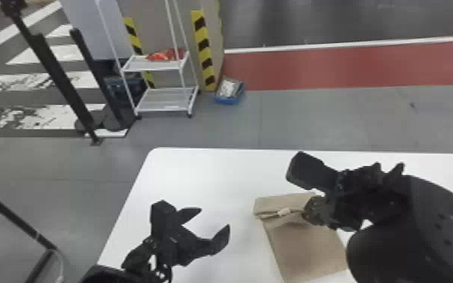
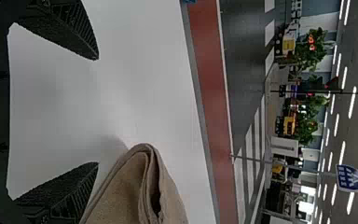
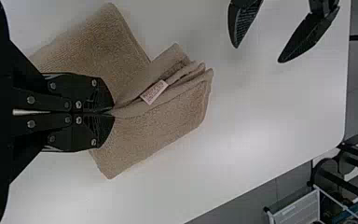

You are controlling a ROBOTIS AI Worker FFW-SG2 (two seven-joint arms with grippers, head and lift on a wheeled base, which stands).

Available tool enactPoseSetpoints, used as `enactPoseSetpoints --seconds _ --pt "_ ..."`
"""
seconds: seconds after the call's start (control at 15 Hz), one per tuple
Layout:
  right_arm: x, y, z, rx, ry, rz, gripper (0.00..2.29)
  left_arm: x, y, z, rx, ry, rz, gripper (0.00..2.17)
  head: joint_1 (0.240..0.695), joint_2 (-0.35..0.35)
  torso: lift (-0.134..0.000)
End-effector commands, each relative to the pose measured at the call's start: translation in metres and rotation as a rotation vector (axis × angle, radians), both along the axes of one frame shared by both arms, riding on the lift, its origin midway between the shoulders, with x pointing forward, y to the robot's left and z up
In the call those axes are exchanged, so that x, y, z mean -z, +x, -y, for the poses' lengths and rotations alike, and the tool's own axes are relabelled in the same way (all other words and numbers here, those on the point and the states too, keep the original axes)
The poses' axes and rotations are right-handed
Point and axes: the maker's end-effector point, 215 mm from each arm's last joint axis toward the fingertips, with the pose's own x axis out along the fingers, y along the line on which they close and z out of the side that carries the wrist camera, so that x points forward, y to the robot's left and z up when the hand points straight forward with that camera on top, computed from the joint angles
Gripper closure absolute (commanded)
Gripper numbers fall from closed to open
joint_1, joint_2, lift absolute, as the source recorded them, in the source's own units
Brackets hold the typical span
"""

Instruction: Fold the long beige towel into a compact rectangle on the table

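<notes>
The beige towel (image 1: 304,248) lies on the table, its far end folded over with a small white tag on the fold. At that folded part, my right gripper (image 1: 306,216) is on the towel in the head view. In the right wrist view the right gripper (image 3: 112,112) is shut on the towel (image 3: 158,130), pinching the folded layers beside the tag. To the left of the towel, my left gripper (image 1: 214,220) stands open above the table, holding nothing. In the left wrist view the left gripper (image 2: 98,111) has its fingers wide apart, with the layered towel edge (image 2: 135,186) near one of them.
The white table (image 1: 184,173) has its left edge beside my left arm. Beyond it on the floor stand a white shelf cart (image 1: 158,67), a blue bin (image 1: 229,92) and black posts (image 1: 60,82).
</notes>
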Motion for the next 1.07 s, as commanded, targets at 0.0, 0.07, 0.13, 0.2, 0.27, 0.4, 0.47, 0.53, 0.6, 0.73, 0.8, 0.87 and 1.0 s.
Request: enactPoseSetpoints --seconds 0.0,0.07,0.13,0.2,0.27,0.4,0.47,0.53,0.6,0.73,0.8,0.87,1.0 --pt "-0.017 -0.002 -0.002 0.003 0.027 0.030 1.47 0.003 0.009 0.003 0.013 -0.011 -0.026 0.06 0.695 0.191 0.000" --pt "-0.019 0.000 0.001 0.010 0.031 0.035 1.47 0.007 0.005 0.008 0.035 -0.015 -0.036 0.06 0.695 0.191 0.000" --pt "-0.021 0.005 0.005 0.021 0.034 0.046 1.47 0.011 0.001 0.016 0.056 -0.015 -0.048 0.07 0.695 0.187 0.000" --pt "-0.024 0.009 0.008 0.025 0.047 0.055 1.47 0.014 -0.001 0.020 0.066 -0.012 -0.053 0.07 0.695 0.180 0.000" --pt "-0.026 0.014 0.011 0.036 0.065 0.060 1.47 0.015 -0.002 0.023 0.071 -0.015 -0.056 0.07 0.695 0.172 0.000" --pt "-0.030 0.020 0.015 0.052 0.080 0.075 1.47 0.019 -0.006 0.027 0.076 -0.022 -0.065 0.07 0.695 0.157 0.000" --pt "-0.031 0.022 0.018 0.059 0.087 0.076 1.47 0.020 -0.009 0.030 0.081 -0.030 -0.070 0.07 0.695 0.151 0.000" --pt "-0.031 0.022 0.018 0.061 0.093 0.075 1.47 0.020 -0.010 0.035 0.083 -0.044 -0.072 0.07 0.695 0.145 0.000" --pt "-0.032 0.021 0.017 0.059 0.100 0.076 1.47 0.019 -0.011 0.042 0.089 -0.058 -0.073 0.07 0.695 0.135 0.000" --pt "-0.037 0.014 0.011 0.053 0.125 0.081 1.47 0.021 -0.014 0.057 0.103 -0.078 -0.081 0.07 0.695 0.125 0.000" --pt "-0.039 0.011 0.010 0.050 0.135 0.083 1.47 0.024 -0.016 0.068 0.115 -0.088 -0.087 0.07 0.695 0.121 0.000" --pt "-0.041 0.009 0.008 0.046 0.145 0.084 1.47 0.026 -0.013 0.079 0.122 -0.099 -0.093 0.07 0.695 0.112 0.000" --pt "-0.044 0.007 0.008 0.047 0.163 0.087 1.47 0.034 -0.007 0.095 0.130 -0.107 -0.106 0.07 0.695 0.098 0.000"
